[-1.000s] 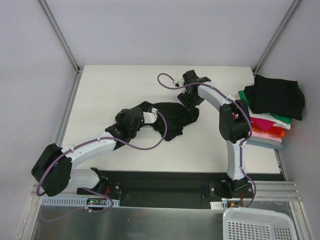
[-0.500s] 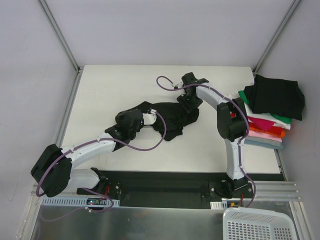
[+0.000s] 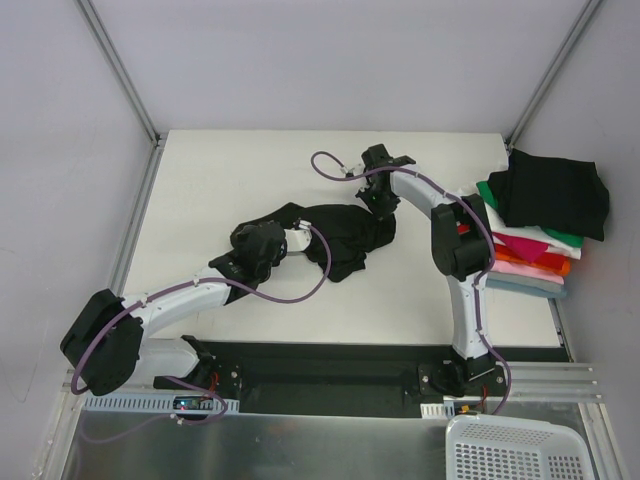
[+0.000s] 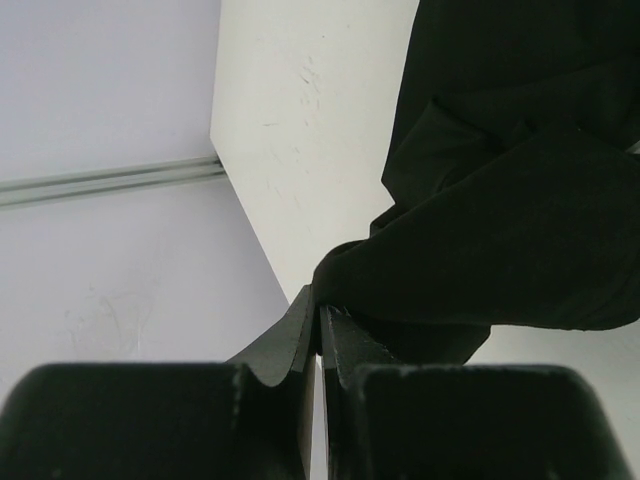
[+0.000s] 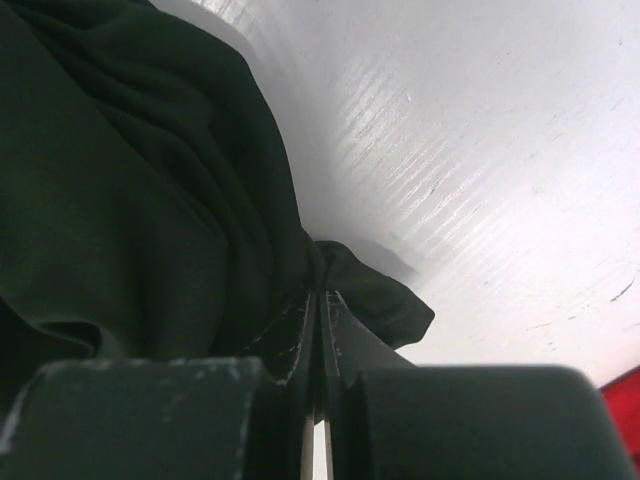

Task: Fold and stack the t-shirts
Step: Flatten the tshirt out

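Barely any shift over the last second: the left end effector [image 4: 318, 320] stays pinched and the right end effector [image 5: 320, 300] has just closed on the black t-shirt [image 3: 345, 235], which sits bunched mid-frame on the desk [image 3: 220, 180]. It probably needs spreading flat before any folding.

White table [image 3: 230, 180] between plain grey walls [image 3: 330, 60], white basket [image 3: 515, 450] nearby

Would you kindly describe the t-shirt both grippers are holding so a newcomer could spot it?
On the white table, look at the middle. The crumpled black cloth t-shirt lies there, pinched by the left gripper and right gripper. Unlike the folded tees stacked at the right edge, it is bunched.
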